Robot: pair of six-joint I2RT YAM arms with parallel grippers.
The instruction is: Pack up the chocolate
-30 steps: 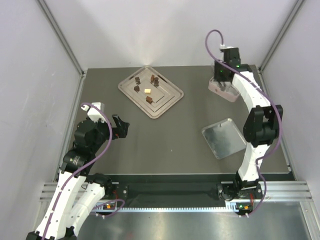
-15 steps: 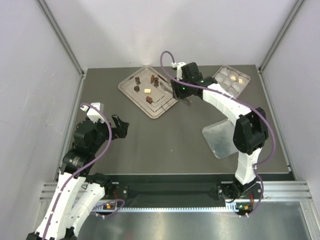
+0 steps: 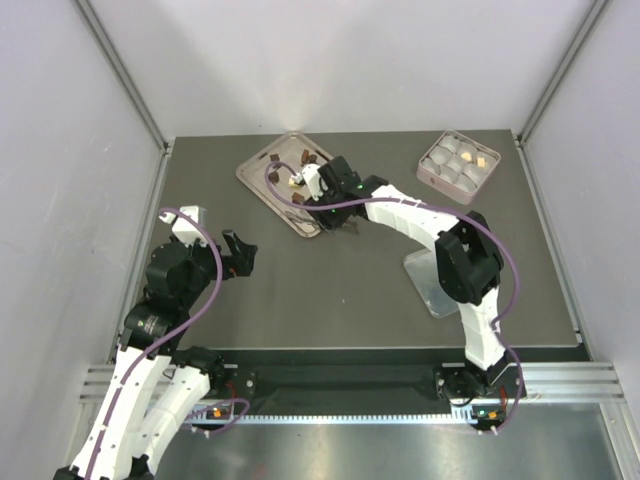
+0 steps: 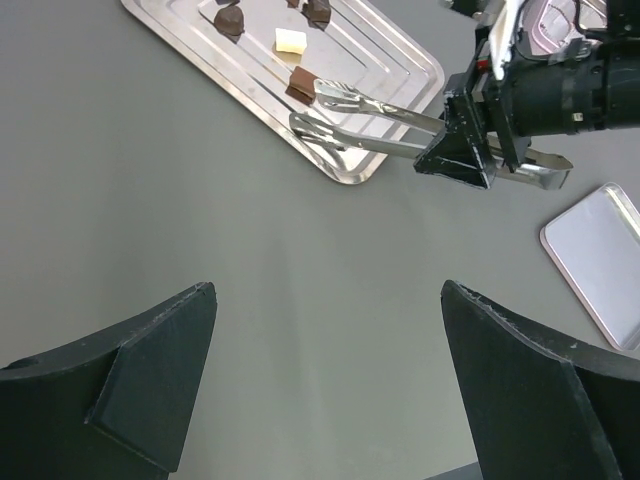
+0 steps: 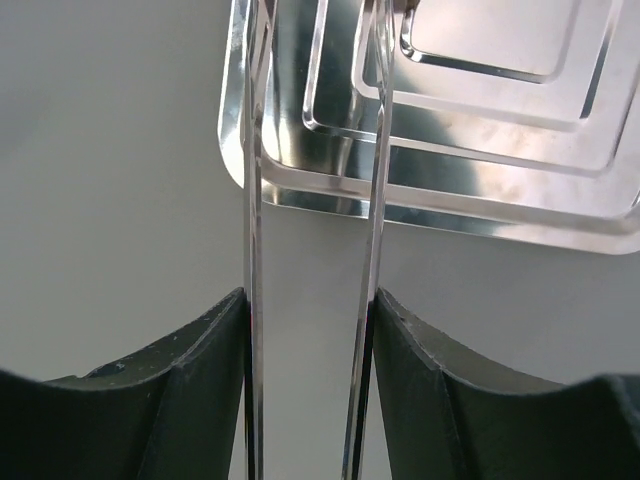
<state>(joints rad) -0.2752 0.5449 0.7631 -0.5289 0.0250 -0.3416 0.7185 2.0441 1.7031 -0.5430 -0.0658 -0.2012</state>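
Right gripper [image 5: 310,325] is clamped on the tongs [image 4: 370,120], blades apart, tips over the tray's [image 4: 400,60] near edge beside a dark chocolate [image 4: 300,83]; contact is hard to judge. Left gripper [image 4: 325,370] hangs wide open and holds nothing, with bare table ahead. The left wrist view shows the chocolate pieces on the far tray; the right wrist view shows the tong blades over tray ridges.

Dark grey matte tabletop [image 3: 330,270], seen from above. Three items lie directly on it. Far left of centre: a silver rectangular metal tray with stepped concentric ridges [image 3: 252,170], set at an angle to the table edges. Far right corner: a pink square box holding white round cups [image 3: 440,186] (also turned at an angle). Near right: a smaller flat silver metal tray [image 3: 420,275], partly hidden, well apart from the other two.
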